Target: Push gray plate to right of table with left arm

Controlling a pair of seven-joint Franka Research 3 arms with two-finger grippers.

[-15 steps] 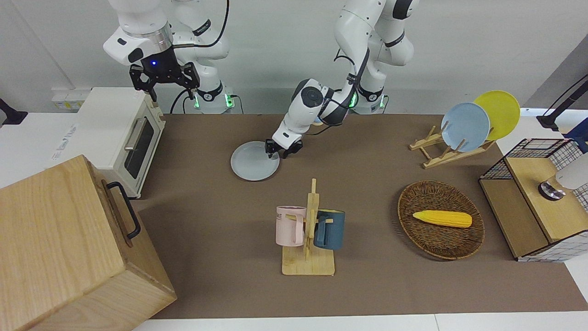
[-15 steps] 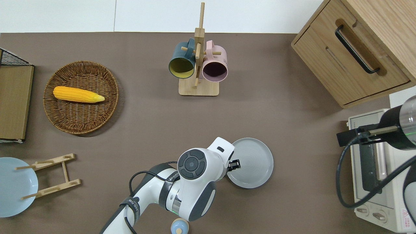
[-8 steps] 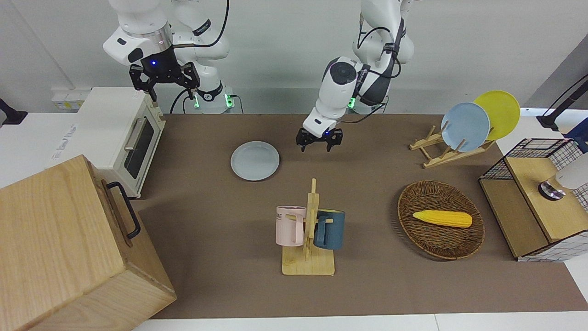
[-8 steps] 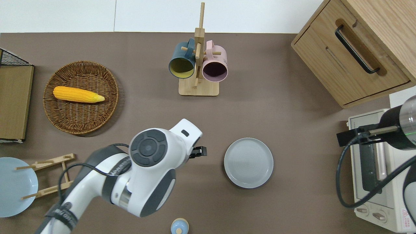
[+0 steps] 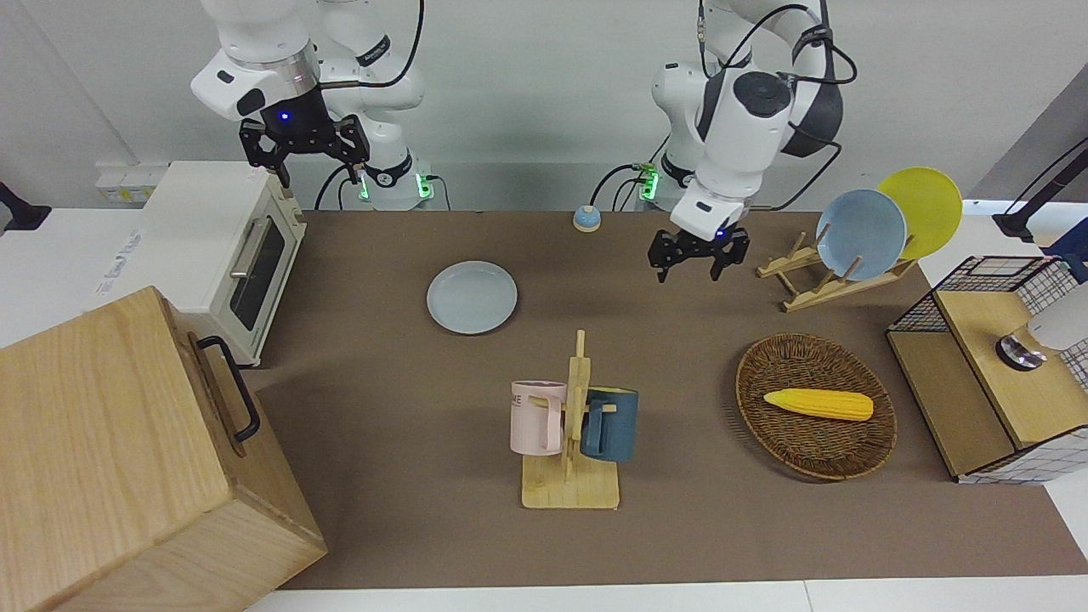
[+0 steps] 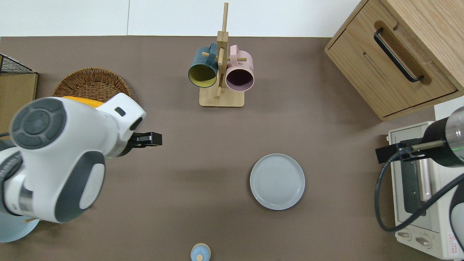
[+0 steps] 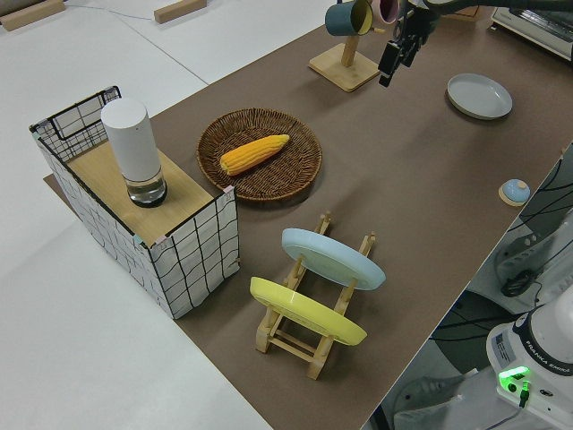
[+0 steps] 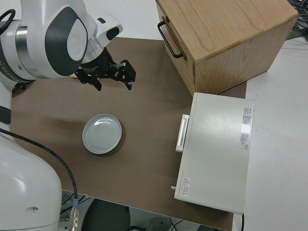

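The gray plate (image 5: 472,297) lies flat on the brown table (image 5: 382,408), between its middle and the toaster oven, and nothing touches it. It also shows in the overhead view (image 6: 277,181) and in the right side view (image 8: 101,133). My left gripper (image 5: 697,270) is open and empty, up in the air. In the overhead view it (image 6: 150,139) hangs over bare table beside the wicker basket, well away from the plate toward the left arm's end. My right gripper (image 5: 308,161) is open, and the right arm is parked.
A mug tree (image 5: 574,425) with two mugs stands farther from the robots than the plate. The wicker basket (image 5: 814,406) holds a corn cob. A rack (image 5: 816,272) holds a blue plate and a yellow plate. The toaster oven (image 5: 225,255) and wooden cabinet (image 5: 127,459) fill the right arm's end.
My left gripper has come off the plate's rim, risen and swung away toward the left arm's end of the table. The plate has stayed where it was.
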